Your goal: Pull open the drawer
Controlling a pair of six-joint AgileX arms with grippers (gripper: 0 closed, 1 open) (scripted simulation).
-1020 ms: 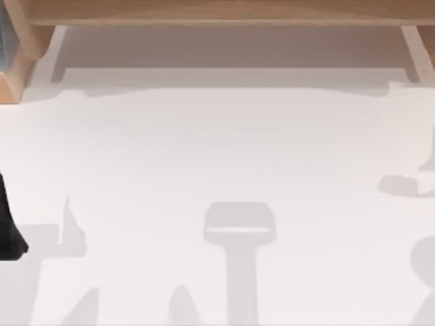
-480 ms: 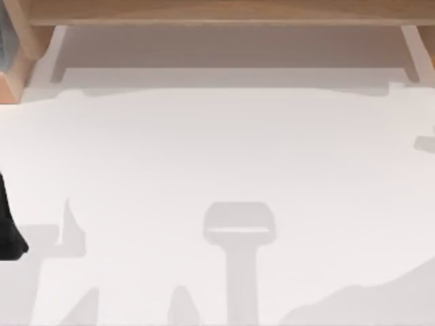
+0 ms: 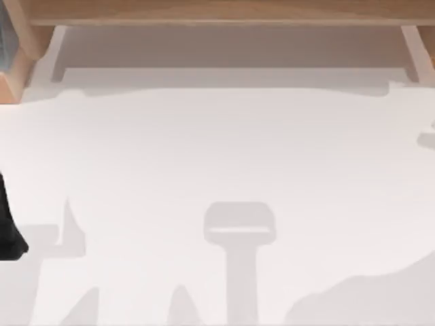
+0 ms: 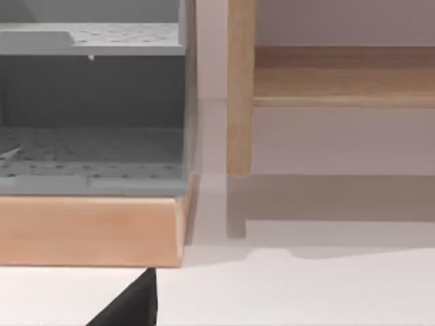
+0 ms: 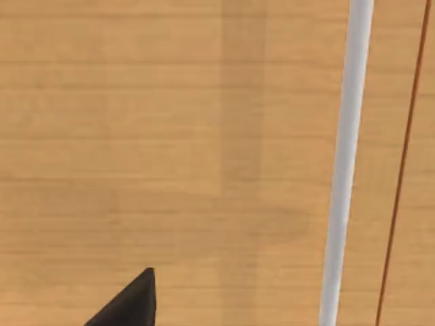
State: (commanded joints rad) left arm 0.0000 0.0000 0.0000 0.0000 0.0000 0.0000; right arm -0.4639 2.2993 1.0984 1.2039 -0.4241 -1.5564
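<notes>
Facing 1 wooden drawer front (image 5: 170, 136), 1 white handle (image 5: 346, 156), right tool (image 5: 129, 305) near

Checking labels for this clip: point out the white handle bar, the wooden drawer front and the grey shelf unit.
white handle bar (image 5: 346, 163), right wrist view, mid-length of bar.
wooden drawer front (image 5: 170, 136), right wrist view, bare panel.
grey shelf unit (image 4: 95, 122), left wrist view, back wall.

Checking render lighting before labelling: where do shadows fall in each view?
Top view: soft grey shadows across the white table, a blocky one at centre, a broad one at the lower right. Left wrist view: shade under the wooden shelf. Right wrist view: a faint darker band on the wood panel beside the white bar handle.
</notes>
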